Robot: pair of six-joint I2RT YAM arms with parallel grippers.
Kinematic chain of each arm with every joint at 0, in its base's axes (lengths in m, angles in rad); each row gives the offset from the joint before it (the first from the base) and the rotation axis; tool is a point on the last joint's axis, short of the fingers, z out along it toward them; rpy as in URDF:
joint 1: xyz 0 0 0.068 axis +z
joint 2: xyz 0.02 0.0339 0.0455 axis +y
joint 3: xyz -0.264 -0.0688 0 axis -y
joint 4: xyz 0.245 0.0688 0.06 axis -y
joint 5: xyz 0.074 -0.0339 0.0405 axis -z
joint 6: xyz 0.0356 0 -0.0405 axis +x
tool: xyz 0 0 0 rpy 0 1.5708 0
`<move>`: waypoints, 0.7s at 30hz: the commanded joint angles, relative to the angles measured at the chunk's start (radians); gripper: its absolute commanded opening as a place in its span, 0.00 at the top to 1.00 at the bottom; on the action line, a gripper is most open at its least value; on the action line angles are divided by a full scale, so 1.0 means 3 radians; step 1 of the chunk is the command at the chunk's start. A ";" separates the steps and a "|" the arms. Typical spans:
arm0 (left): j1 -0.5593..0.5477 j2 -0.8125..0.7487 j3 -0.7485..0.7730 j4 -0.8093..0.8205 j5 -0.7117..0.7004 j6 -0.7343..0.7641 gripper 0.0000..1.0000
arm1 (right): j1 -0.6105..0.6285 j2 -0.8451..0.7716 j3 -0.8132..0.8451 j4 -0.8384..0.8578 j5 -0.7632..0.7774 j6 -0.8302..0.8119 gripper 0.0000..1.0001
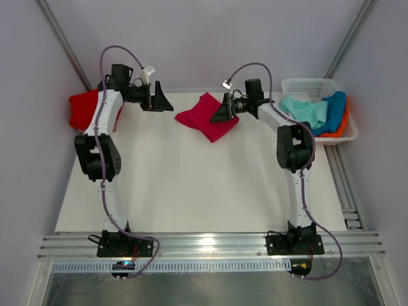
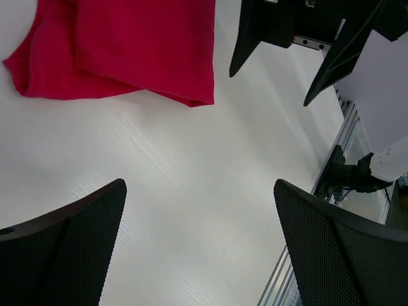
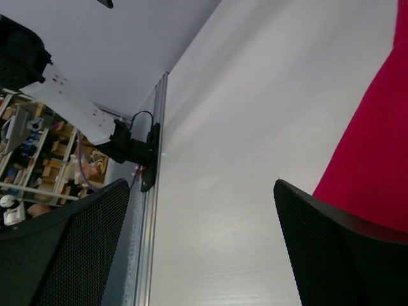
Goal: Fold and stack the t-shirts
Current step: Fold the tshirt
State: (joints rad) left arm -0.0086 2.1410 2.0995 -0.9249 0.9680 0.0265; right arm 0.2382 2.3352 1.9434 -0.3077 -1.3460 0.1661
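The white basket (image 1: pixel 310 81) just behind the right gripper (image 1: pixel 217 112) holds a mint-green tee (image 1: pixel 306 109), a blue tee (image 1: pixel 333 107) and an orange tee (image 1: pixel 341 127). Both arms stretch far out, and the left gripper (image 1: pixel 167 103) faces the right one, each spread wide and empty. The crimson-pink tee (image 1: pixel 205 116) lies between them, and a red tee (image 1: pixel 81 109) lies behind the left.

Standing here, I can't read any writing, number or brand. A small white tag on the left arm (image 1: pixel 150 70), up by its wrist, and a white tag on the right arm (image 1: pixel 226 83) are both too small to make out. In the right wrist view, the cluttered shelves (image 3: pixel 25 159) off beyond the worktop's edge are too blurred to read.
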 commanded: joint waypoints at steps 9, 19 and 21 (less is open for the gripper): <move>-0.0022 -0.0019 -0.0254 -0.0143 0.0281 0.0264 0.01 | 0.0004 0.1113 0.0349 0.5399 -0.0570 0.5026 0.03; -0.0023 0.0053 -0.0305 -0.0169 0.0225 0.0331 0.01 | 0.0009 0.1210 0.0149 0.4825 -0.0524 0.4713 0.04; -0.0023 0.0042 -0.0335 -0.0149 0.0210 0.0326 0.01 | 0.0009 0.1225 0.0108 0.4687 -0.0504 0.4682 0.05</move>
State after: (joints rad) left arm -0.0154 2.1513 2.0109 -0.9661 1.0145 0.1104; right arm 0.2363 2.7056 1.9820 1.0824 -1.4845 1.5593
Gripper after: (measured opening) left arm 0.991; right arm 0.956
